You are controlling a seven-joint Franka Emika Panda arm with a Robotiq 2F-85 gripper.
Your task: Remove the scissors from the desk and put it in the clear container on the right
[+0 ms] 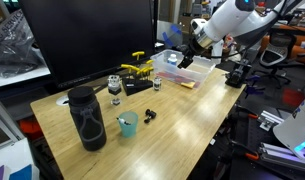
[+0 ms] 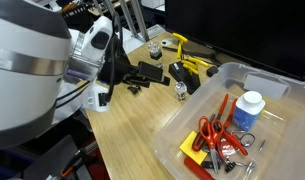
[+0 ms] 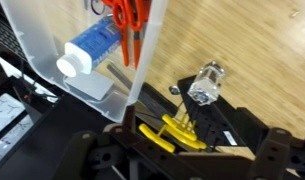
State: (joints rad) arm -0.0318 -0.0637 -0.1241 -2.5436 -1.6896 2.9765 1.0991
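The scissors [image 2: 216, 133], with red-orange handles, lie inside the clear container [image 2: 224, 70] among other small items. They also show in the wrist view [image 3: 127, 15], inside the container [image 3: 42, 30]. In an exterior view the container [image 1: 197, 72] sits at the far right of the light-wood desk [image 1: 182, 120]. My gripper [image 1: 195, 45] hangs above the desk beside the container, open and empty. The wrist view shows its fingers [image 3: 182, 160] spread wide over the yellow-and-black hex key set. In an exterior view the gripper [image 2: 107, 90] is left of the container.
A yellow-and-black hex key set [image 3: 172, 130] and a small glass jar [image 3: 207, 82] lie next to the container. A blue-and-white bottle with a white cap [image 2: 249, 108] is in the container. A black bottle [image 1: 87, 118], a teal cup [image 1: 127, 124] and a monitor [image 1: 92, 35] stand on the desk.
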